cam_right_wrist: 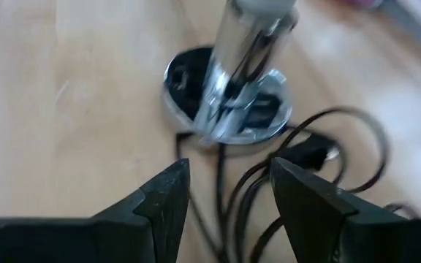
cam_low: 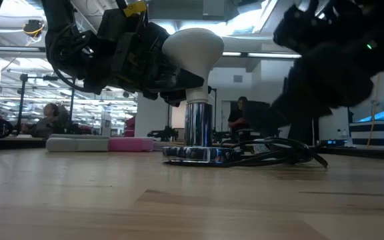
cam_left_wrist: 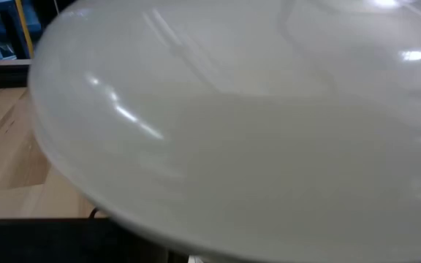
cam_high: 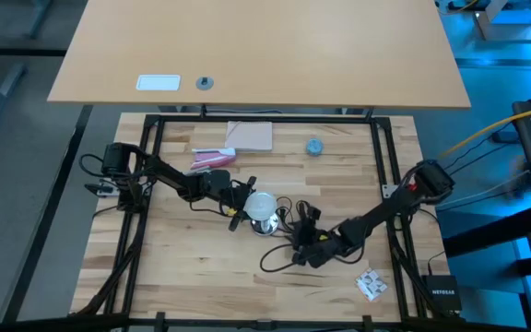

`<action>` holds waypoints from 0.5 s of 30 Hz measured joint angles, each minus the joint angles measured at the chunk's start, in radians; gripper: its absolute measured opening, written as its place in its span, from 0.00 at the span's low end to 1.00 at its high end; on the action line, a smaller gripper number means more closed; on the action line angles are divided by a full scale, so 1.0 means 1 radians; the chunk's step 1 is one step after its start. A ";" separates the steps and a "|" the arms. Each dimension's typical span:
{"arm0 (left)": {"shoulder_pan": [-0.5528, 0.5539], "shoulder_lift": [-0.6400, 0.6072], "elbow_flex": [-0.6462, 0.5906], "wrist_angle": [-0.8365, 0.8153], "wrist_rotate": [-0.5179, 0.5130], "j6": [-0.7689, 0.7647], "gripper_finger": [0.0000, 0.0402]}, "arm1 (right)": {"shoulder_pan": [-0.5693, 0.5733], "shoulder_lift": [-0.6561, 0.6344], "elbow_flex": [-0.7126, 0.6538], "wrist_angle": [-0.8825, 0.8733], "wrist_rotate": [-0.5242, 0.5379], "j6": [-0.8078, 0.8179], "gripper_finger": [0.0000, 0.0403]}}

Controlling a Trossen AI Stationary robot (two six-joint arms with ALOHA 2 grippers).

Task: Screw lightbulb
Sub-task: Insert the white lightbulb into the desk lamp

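The white frosted lightbulb [cam_low: 193, 41] stands upright with its narrow end in the chrome socket [cam_low: 198, 123]. The socket's round base [cam_low: 193, 155] rests on the wooden table with a black cord [cam_low: 279, 155] coiled beside it. In the high view the lightbulb [cam_high: 263, 204] is at the table's middle. My left gripper [cam_high: 243, 204] reaches in from the left and is shut on the bulb, which fills the left wrist view [cam_left_wrist: 254, 124]. My right gripper [cam_right_wrist: 229, 193] is open, low over the cord [cam_right_wrist: 232, 197], just short of the socket base [cam_right_wrist: 229, 102]. My left gripper holds the bulb's narrow neck, below the globe [cam_low: 177, 50], coming at it about level from the table's left. Its fingers [cam_low: 159, 70] lie around the neck, just above the socket. The bulb itself hides the exact contact in the wrist view. The bulb stands upright on the socket.
Pink and white flat pieces [cam_high: 212, 159] and a pale pad [cam_high: 250, 136] lie at the far middle, and a blue-grey round cap [cam_high: 314, 147] lies farther right. A crumpled packet [cam_high: 371, 284] lies near right. People show in the room beyond [cam_low: 242, 113].
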 joint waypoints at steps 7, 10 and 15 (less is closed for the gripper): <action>0.000 0.000 0.000 0.001 -0.001 0.000 0.41 | -0.013 0.064 0.000 -0.003 -0.019 0.043 0.49; -0.002 0.000 0.000 0.001 -0.004 -0.003 0.41 | -0.036 0.089 0.002 -0.006 -0.030 0.069 0.49; -0.003 0.000 0.000 0.000 -0.003 -0.016 0.41 | -0.085 0.117 0.005 0.001 -0.034 0.096 0.49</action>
